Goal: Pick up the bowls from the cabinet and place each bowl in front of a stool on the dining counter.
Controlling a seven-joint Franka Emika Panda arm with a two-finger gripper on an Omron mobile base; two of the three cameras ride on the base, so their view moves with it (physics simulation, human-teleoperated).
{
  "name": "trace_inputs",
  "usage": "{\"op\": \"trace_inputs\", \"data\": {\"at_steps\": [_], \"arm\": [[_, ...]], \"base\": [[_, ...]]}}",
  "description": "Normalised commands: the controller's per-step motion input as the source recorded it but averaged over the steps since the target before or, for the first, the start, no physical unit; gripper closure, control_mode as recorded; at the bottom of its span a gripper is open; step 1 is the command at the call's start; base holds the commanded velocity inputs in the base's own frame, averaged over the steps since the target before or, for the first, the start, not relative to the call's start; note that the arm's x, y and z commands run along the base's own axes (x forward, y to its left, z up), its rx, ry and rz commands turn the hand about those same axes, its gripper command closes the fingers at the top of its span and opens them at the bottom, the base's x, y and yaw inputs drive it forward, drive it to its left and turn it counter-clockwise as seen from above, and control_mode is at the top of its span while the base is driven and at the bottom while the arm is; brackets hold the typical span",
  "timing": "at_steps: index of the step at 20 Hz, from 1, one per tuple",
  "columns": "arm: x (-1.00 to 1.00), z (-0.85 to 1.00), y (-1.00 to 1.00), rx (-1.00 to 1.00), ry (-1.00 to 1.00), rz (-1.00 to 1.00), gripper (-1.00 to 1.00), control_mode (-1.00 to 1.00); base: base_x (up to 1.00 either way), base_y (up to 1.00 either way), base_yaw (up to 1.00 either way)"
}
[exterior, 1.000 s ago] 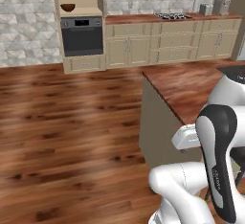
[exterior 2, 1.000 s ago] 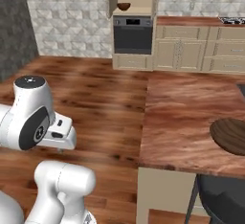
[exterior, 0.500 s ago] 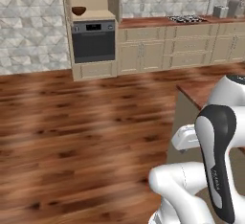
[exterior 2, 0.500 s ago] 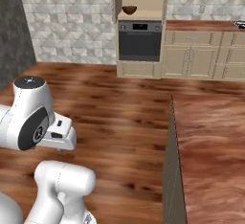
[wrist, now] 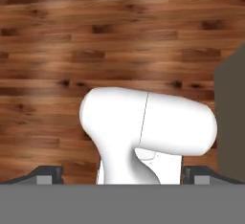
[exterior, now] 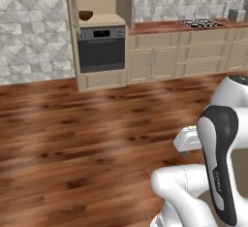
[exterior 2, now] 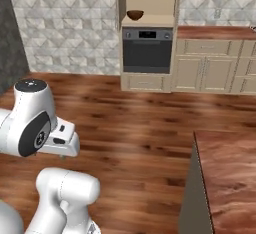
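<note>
One bowl (exterior: 85, 15) sits on the shelf of the open cabinet (exterior: 100, 1), above the oven (exterior: 101, 48); it is far ahead of my gripper (wrist: 122, 173), across the wood floor (exterior: 82, 134); the doors stand wide so I can reach in. My gripper is tucked in close and points down at the floor; its two tips are spread as wide as they go and hold nothing, ready for a wide bowl. A corner of the dining counter (exterior 2: 227, 178) is near my right side; I think I must drive closer first.
</note>
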Motion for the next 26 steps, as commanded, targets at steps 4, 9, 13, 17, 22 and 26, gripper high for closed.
{"op": "trace_inputs", "data": {"at_steps": [4,9,13,17,22,26], "arm": [[0.00,0.00,0.00,0.00,0.00,0.00,-1.00,1.00],[0.00,0.00,0.00,0.00,0.00,0.00,-1.00,1.00],[0.00,0.00,0.00,0.00,0.00,0.00,-1.00,1.00],[0.00,0.00,0.00,0.00,0.00,0.00,-1.00,1.00],[0.00,0.00,0.00,0.00,0.00,0.00,-1.00,1.00],[0.00,0.00,0.00,0.00,0.00,0.00,-1.00,1.00]], "base": [[1.00,-0.06,0.02],[1.00,-0.01,0.03],[1.00,0.00,0.00],[1.00,0.00,0.00],[1.00,0.00,0.00],[1.00,-0.01,0.03]]}}
